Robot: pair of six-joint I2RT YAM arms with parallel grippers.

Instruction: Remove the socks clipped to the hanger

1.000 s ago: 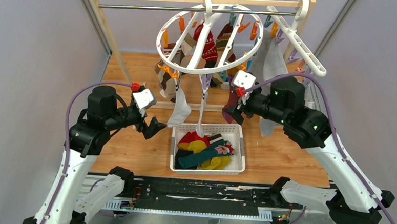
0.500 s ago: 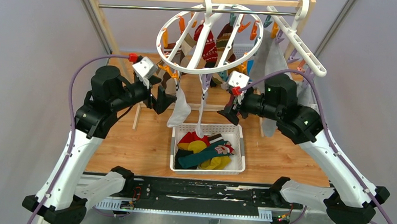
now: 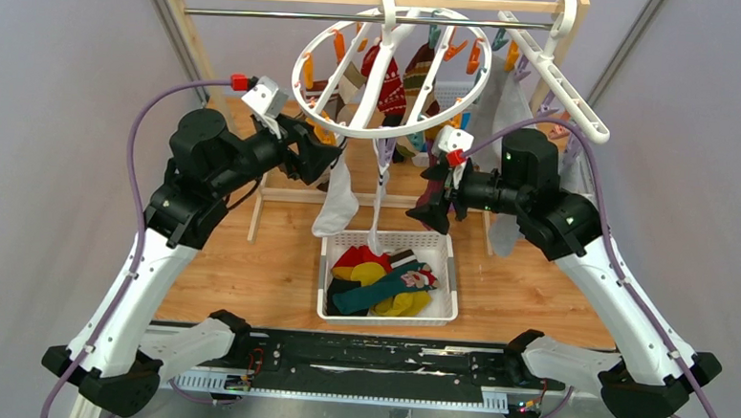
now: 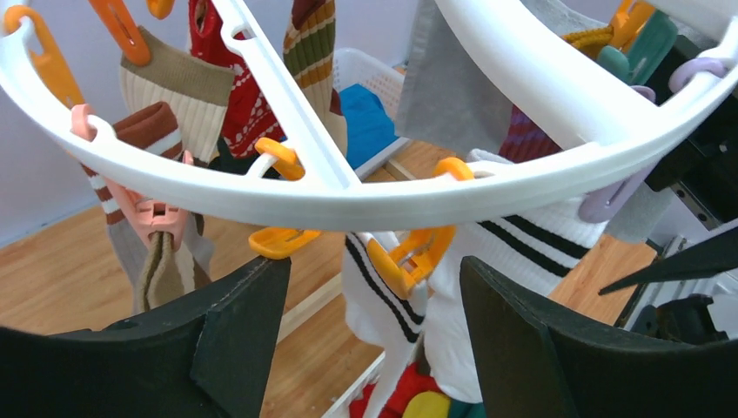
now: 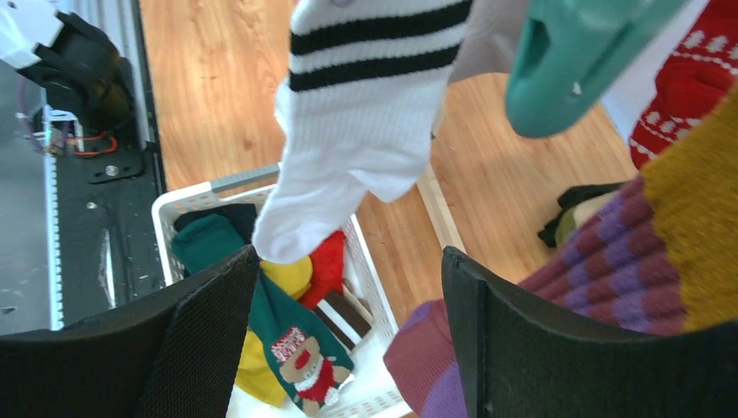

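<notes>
Overhead, the left claw (image 3: 323,159) has risen from beside the basket (image 3: 389,235) to the hanger (image 3: 371,130) rim; its wrist view shows it spread, closing around a clipped white striped sock (image 4: 487,270), ready to pull; the right wrist view shows the right claw (image 5: 348,261) spread beside a purple-orange sock (image 5: 627,287).

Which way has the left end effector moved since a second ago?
Yes: the left end effector went from beside the basket up to the hanger rim.

Wood-grain counter (image 3: 534,294), three things standing on it.
White slotted basket (image 3: 390,316) at front middle, coloured socks (image 3: 382,281) heaped inside; wooden rack's base rail (image 3: 291,194) rests on the boards behind it.
</notes>
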